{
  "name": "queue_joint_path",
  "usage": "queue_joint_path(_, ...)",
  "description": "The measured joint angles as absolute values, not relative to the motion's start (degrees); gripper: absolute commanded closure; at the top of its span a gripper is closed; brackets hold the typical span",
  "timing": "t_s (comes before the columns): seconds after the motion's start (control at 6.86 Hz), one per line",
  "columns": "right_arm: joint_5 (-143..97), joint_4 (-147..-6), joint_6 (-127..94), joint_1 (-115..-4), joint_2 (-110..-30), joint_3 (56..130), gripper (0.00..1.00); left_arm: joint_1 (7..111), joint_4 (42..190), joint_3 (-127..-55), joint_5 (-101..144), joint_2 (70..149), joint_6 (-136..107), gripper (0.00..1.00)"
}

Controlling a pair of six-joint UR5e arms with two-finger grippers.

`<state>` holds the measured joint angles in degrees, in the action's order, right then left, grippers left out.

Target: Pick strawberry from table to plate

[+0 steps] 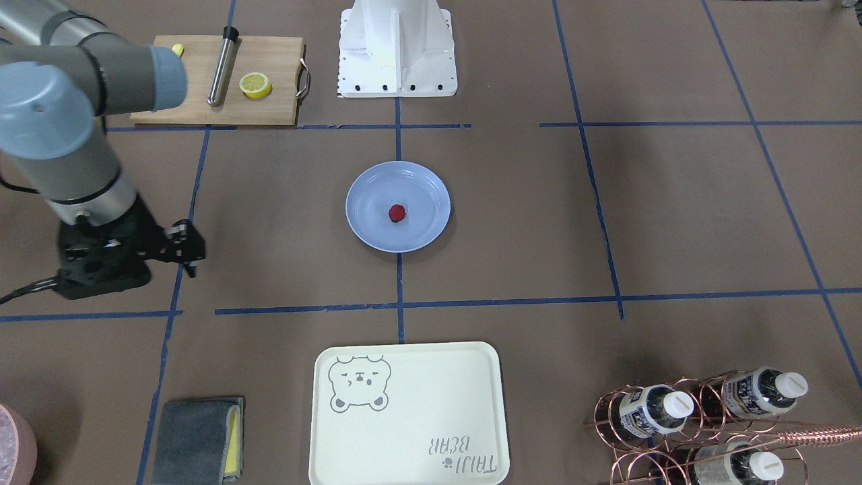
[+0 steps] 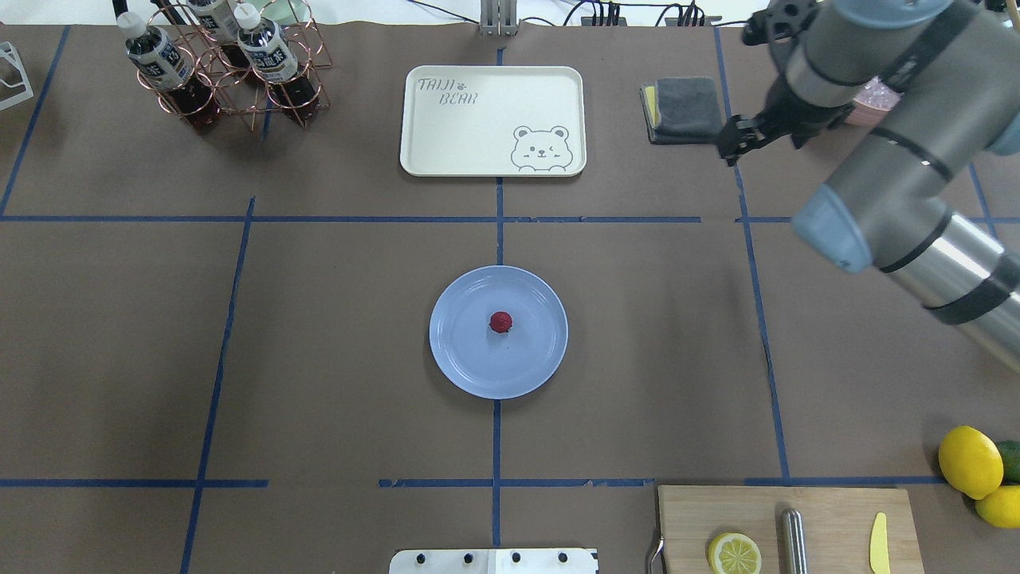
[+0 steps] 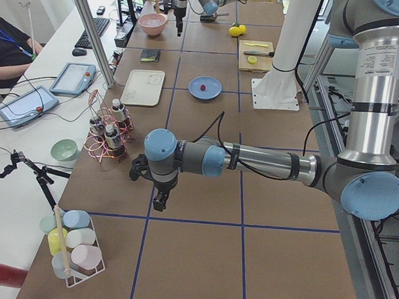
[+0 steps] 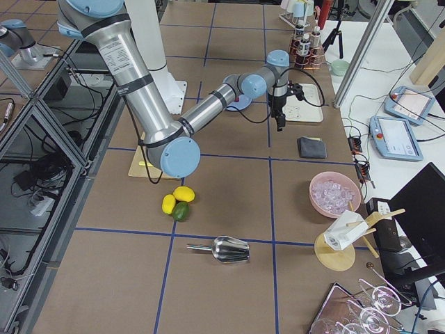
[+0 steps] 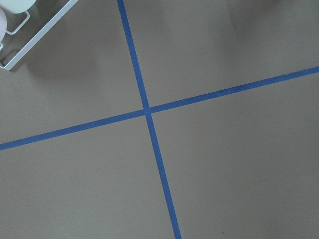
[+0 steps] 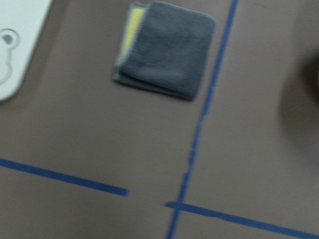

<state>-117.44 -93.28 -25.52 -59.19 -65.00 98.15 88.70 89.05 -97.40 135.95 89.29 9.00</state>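
Note:
The small dark-red strawberry (image 1: 397,213) (image 2: 500,322) lies near the middle of the light-blue plate (image 1: 363,225) (image 2: 462,363), which rests on the brown table (image 1: 673,215) at its centre. My right gripper (image 1: 190,249) (image 2: 727,147) hangs well away from the plate, beside the grey cloth, open with nothing between its fingers. My left gripper (image 3: 159,202) shows only in the exterior left view, over bare table far from the plate, and it is open. Neither wrist view shows any fingers.
A cream bear tray (image 2: 492,119) lies beyond the plate. A grey cloth (image 2: 685,108) (image 6: 167,50) is close to my right gripper. A copper bottle rack (image 2: 215,64) stands far left. A cutting board (image 1: 222,81) with a lemon half and whole lemons (image 2: 968,462) sit near right.

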Motion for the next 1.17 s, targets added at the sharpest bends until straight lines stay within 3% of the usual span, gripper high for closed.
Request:
queue_joint_path(0.58,-128.46,-90.64,11.32,-85.83,-91.52,97.4,0.0,88.77,89.0,-97.53,136.41,89.04,9.08,0.0)
queue_joint_path(0.88,-129.63,-86.14,13.12,-91.28,-97.98,95.78,0.0,88.8,88.97,-97.56,136.35,88.98,9.06,0.0)
queue_joint_path(1.17,-129.97,-85.16,12.32,-92.19,-99.16,95.37,0.0,88.97,88.9,-97.76,136.32,88.89,9.05,0.0)
